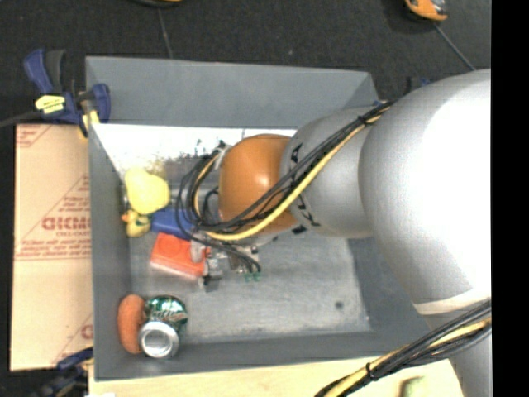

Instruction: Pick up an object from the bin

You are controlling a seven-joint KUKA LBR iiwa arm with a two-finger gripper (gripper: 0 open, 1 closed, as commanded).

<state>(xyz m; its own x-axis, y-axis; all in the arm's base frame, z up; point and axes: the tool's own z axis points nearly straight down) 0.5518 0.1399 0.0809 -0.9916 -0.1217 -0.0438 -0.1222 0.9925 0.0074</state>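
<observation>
The arm [430, 188] reaches in from the bin's right side and bends down over the middle of the floor, its orange cover [252, 180] and looped cables [202, 201] hanging above the gripper [219, 265]. The gripper sits low, close to the bin [331, 300] floor, at the right end of a flat red block [172, 255] that lies towards the left wall. The wrist hides the working end, so I cannot tell whether the gripper is open or closed, nor whether it touches the block.

The block looks like the likeliest thing to be picked, since it is nearest. It lies flat with bare floor on its right, which gives the arm room to come down beside it.

Behind the block, nearer the back-left corner, a yellow toy [146, 193] (a duck, by its shape) leans by the left wall with a blue thing [172, 220] just beside it, partly under the cables. In the front-left corner a green can [163, 325] lies on its side touching a brown oval thing [131, 322]. Both are well apart from the gripper. The crowding along the left wall could make a clean grip awkward there.
</observation>
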